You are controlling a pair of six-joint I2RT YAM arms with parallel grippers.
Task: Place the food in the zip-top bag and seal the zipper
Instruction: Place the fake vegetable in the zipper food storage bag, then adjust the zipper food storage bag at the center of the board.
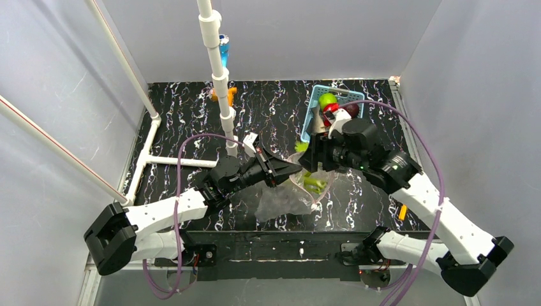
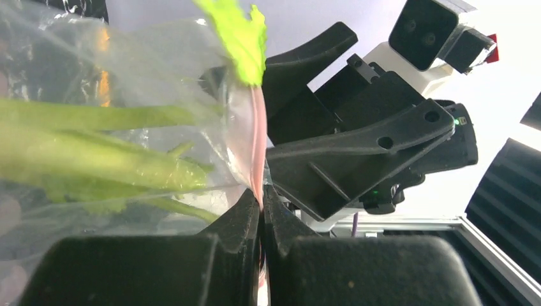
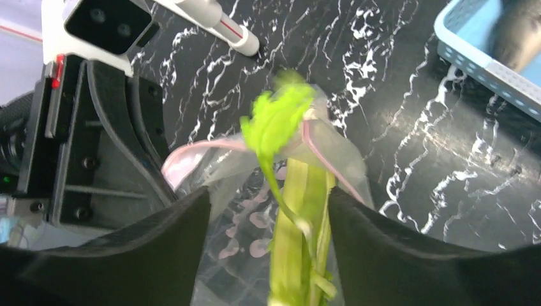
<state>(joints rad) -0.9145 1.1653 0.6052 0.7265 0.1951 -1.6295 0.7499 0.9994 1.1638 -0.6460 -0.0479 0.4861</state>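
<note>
Loading step underway: left end effector point(image 2: 260, 207) is pinching the zipper point(image 2: 257, 146). Right end effector point(image 3: 268, 201) is standing spread around the leek point(image 3: 296, 191), which is sitting in the zip-top bag point(image 3: 341, 150). Next move is probably calling for lifting clear of the bag.

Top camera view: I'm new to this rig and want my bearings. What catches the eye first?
A bright green leek stands out, sticking down into the clear zip-top bag held up mid-table. The left gripper is pinched shut on its pink zipper, while the right gripper stands open around the leek. Further back on the right, a blue basket holds more toy produce.
</note>
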